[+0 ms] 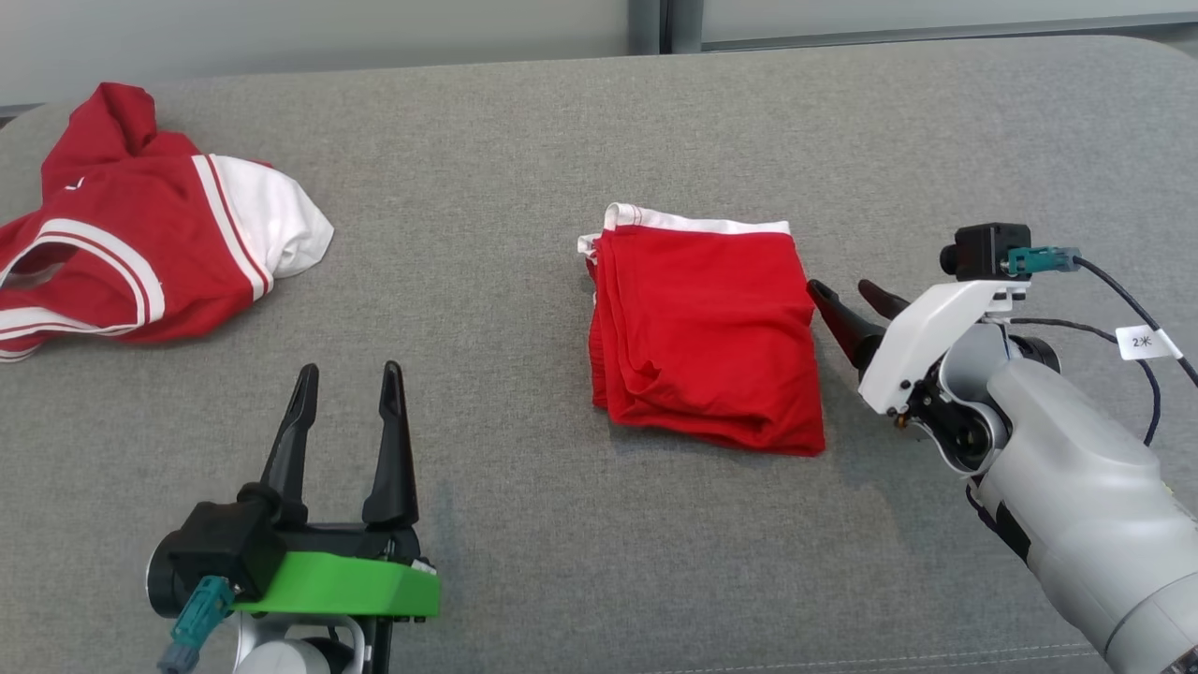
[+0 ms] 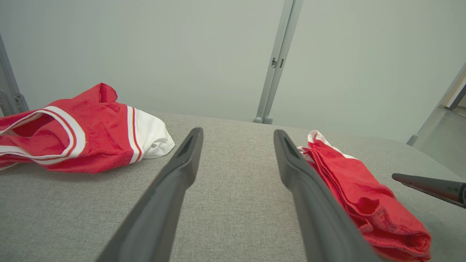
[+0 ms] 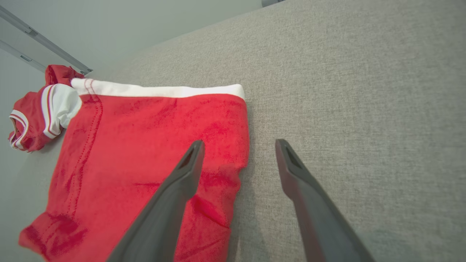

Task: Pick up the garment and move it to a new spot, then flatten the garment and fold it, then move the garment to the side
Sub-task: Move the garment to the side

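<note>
Garment (image 1: 707,328) folded, long axis near-far, white-banded end far.

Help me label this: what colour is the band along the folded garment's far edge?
White band; the folded garment is red. Clearest: right wrist view.

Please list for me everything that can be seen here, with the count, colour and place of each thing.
folded garment: one, red with a white band, middle of the surface, slightly right
crumpled garment: one, red with white stripes and a white part, far left of the surface
surface: one, grey fabric, under both garments
wall: one, pale grey, behind the surface
posts: several, grey, against the wall
left gripper: one, dark fingers, green mount, open, lower left
right gripper: one, dark fingers, white mount, open, at the folded garment's right edge
</note>
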### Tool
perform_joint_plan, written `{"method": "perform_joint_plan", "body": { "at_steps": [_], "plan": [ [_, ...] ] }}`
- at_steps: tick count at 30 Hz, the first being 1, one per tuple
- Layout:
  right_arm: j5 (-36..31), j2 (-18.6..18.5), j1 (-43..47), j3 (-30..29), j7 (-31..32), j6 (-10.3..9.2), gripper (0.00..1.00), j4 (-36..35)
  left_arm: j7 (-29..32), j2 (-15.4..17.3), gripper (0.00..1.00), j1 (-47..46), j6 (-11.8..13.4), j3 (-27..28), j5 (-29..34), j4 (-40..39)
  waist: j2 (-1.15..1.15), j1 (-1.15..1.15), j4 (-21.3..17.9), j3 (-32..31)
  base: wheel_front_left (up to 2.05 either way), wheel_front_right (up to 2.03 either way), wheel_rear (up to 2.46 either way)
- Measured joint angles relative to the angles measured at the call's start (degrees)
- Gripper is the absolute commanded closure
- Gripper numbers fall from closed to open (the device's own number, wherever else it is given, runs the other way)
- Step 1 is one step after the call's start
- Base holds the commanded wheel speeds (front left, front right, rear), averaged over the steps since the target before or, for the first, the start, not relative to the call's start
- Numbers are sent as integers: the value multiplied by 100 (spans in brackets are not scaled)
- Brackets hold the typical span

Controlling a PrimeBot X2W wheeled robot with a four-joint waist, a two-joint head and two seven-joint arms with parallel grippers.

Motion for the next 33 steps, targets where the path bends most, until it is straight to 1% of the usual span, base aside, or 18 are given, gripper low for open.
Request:
{"method": "perform_joint_plan", "body": {
  "at_steps": [6,15,16,18,21,22,23,24,29,33],
  "plan": [
    [209,-9,166,-13,-5,0,0,36,0,-1,0,-13,0,-85,0,8,0,0,137,130,0,0,0],
    [475,101,224,96,55,0,0,-13,0,-1,0,-25,0,-83,0,34,0,0,413,211,0,0,0],
    [511,103,245,110,55,0,2,-21,0,-1,0,-25,0,-78,0,37,0,0,437,208,0,0,0],
    [557,107,285,129,63,0,52,-37,0,-2,0,-23,0,-55,1,42,0,0,471,194,0,0,0],
    [622,110,304,158,111,0,66,-88,0,-1,0,-23,0,1,1,41,0,0,488,176,0,0,0],
    [641,111,307,171,120,0,73,-101,0,-1,0,-23,0,14,2,41,0,0,488,173,0,0,0],
    [642,110,308,183,120,0,85,-115,0,-1,0,-23,0,23,12,41,0,0,487,169,0,0,0],
    [654,108,309,186,120,0,100,-135,0,-1,0,-23,0,27,20,41,0,0,484,167,0,0,0],
    [691,82,307,249,122,0,100,-235,0,-1,0,-15,1,86,45,31,0,0,442,172,0,0,0],
    [700,-40,305,268,121,0,100,-246,0,-2,0,-16,1,74,51,33,0,0,403,188,0,0,0]
  ]
}}
